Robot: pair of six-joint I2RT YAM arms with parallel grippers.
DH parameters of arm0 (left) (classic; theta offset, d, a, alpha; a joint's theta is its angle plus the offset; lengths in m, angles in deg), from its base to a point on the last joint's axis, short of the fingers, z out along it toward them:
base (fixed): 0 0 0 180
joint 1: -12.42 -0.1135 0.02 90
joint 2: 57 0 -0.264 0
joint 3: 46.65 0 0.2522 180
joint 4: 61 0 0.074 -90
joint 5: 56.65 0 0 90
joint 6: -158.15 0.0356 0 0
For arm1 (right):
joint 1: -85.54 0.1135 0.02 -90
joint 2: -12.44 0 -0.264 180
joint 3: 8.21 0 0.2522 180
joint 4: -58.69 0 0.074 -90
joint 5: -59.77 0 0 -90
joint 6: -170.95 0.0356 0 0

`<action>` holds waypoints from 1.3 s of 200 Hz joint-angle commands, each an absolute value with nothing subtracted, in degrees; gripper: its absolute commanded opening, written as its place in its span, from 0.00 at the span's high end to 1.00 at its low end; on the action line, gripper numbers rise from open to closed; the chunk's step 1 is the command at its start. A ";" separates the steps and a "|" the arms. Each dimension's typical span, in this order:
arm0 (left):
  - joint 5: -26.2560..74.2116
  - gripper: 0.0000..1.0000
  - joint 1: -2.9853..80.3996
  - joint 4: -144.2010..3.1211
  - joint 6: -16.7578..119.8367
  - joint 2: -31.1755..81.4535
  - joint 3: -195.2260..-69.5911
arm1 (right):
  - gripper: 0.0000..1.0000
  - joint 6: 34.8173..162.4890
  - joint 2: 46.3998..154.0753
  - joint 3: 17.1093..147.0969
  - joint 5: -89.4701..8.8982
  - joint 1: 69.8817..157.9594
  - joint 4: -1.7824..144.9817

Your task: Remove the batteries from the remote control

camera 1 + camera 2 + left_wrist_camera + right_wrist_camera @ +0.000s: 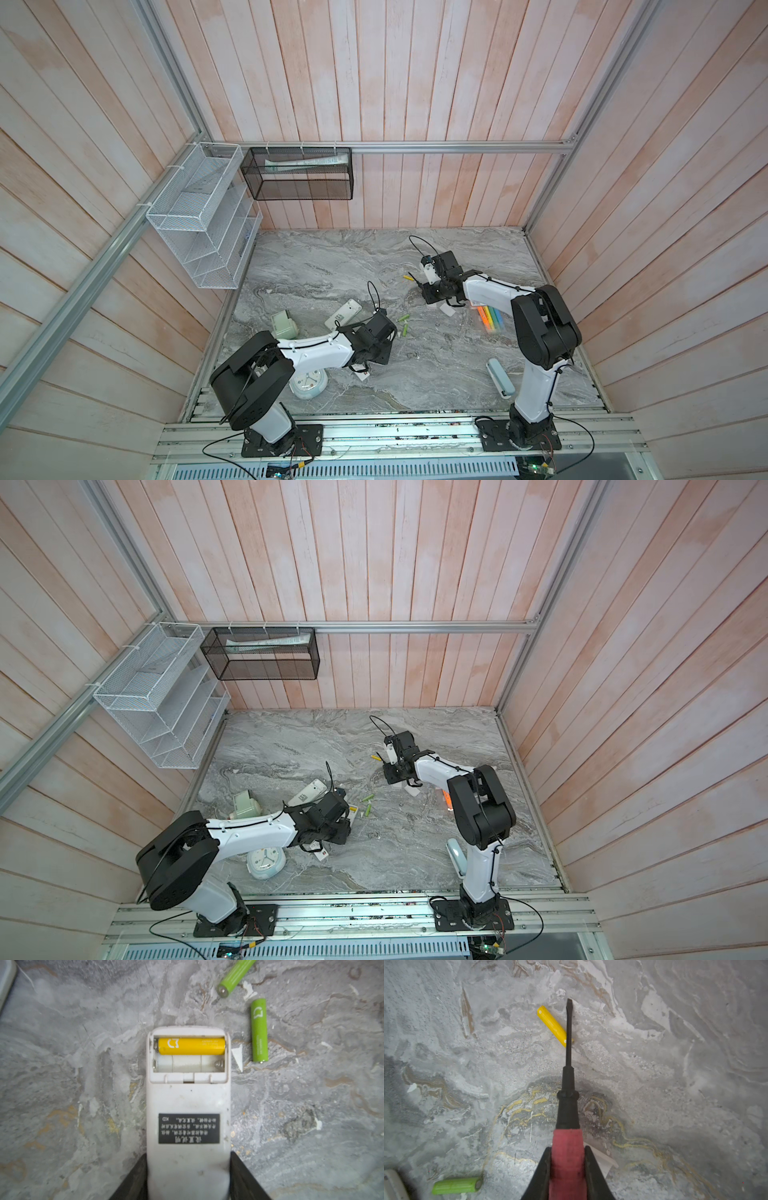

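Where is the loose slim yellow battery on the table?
In a top view the yellow battery lies on the grey marble table, mid-width toward the back, beside the tip of the red-handled screwdriver in the right gripper.

Open over the far half of the worktop [332, 257]. Passable down the middle, apart from two green batteries [259, 1029] just beside the remote [188, 1101]. Unblocked straight down into the compartment [187, 1065]: one slot bare, the other filled by a yellow battery [191, 1045]. Boxed in at the remote's other end by the left fingers [133, 1180] on both flanks. Crossed near the right arm by the screwdriver [568, 1064] shaft, over one end of a loose battery [553, 1025]. Crowded near-left by clock [307, 384] and box [284, 326], at the right by highlighters [490, 318].
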State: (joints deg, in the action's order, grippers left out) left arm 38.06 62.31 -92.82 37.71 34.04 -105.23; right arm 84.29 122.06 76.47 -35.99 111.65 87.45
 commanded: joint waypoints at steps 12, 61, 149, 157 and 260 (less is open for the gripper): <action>35.81 0.44 62.03 -102.21 35.70 35.81 -101.81 | 1.00 82.98 122.92 77.12 -36.83 111.47 90.39; 35.66 0.44 62.01 -101.24 35.97 36.16 -101.65 | 1.00 83.05 122.50 76.57 -36.30 111.38 89.61; 33.97 0.44 62.81 -98.10 37.95 36.99 -100.27 | 1.00 83.04 112.77 72.47 -38.35 110.85 88.79; 33.90 0.45 62.95 -98.24 38.12 37.16 -100.41 | 1.00 83.44 110.93 71.21 -39.22 111.00 88.95; 37.17 0.43 64.72 -98.74 37.88 39.69 -101.21 | 1.00 93.00 91.65 55.39 -46.15 128.06 97.86</action>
State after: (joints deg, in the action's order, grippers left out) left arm 40.70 63.99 -91.54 38.78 34.26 -104.22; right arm 89.27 93.71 56.16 -44.12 125.50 93.82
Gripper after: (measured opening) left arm 0.576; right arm 0.226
